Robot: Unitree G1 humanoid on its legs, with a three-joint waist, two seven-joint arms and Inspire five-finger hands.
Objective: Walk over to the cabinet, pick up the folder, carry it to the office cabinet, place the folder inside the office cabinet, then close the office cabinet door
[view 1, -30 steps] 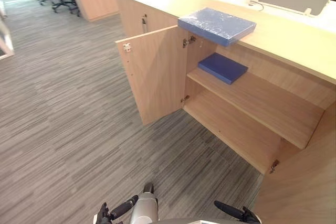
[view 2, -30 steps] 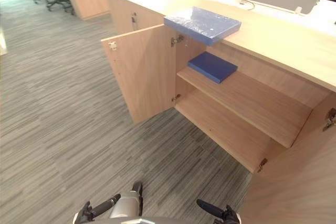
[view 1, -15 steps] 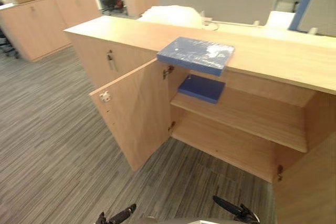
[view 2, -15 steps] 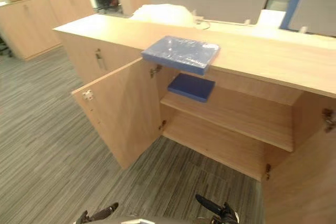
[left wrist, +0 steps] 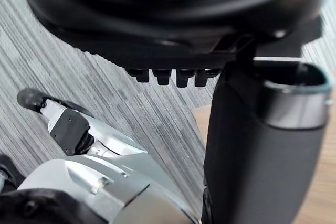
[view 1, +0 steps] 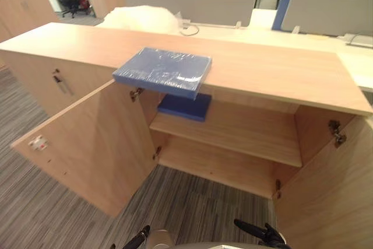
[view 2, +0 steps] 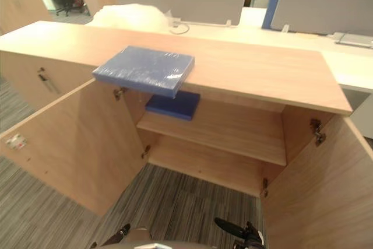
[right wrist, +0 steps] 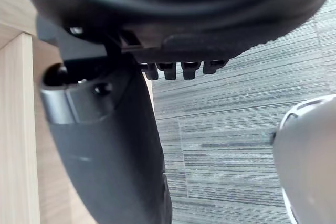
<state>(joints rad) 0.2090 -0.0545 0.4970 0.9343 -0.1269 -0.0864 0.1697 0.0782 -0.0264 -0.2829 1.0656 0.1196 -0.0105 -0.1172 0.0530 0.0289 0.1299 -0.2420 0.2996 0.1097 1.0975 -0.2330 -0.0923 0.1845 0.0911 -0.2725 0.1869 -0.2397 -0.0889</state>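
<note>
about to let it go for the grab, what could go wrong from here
1. The wrapped folder overhangs the cabinet top's front edge; a clumsy touch could tip it off.
2. A second blue folder lies on the upper shelf right beneath and could be grabbed by mistake.
3. The open left door juts out near the left hand, which might clip it when rising.

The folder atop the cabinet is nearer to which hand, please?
Left. The left hand hangs low, roughly in line with the folder; the right hand is farther right.
</note>
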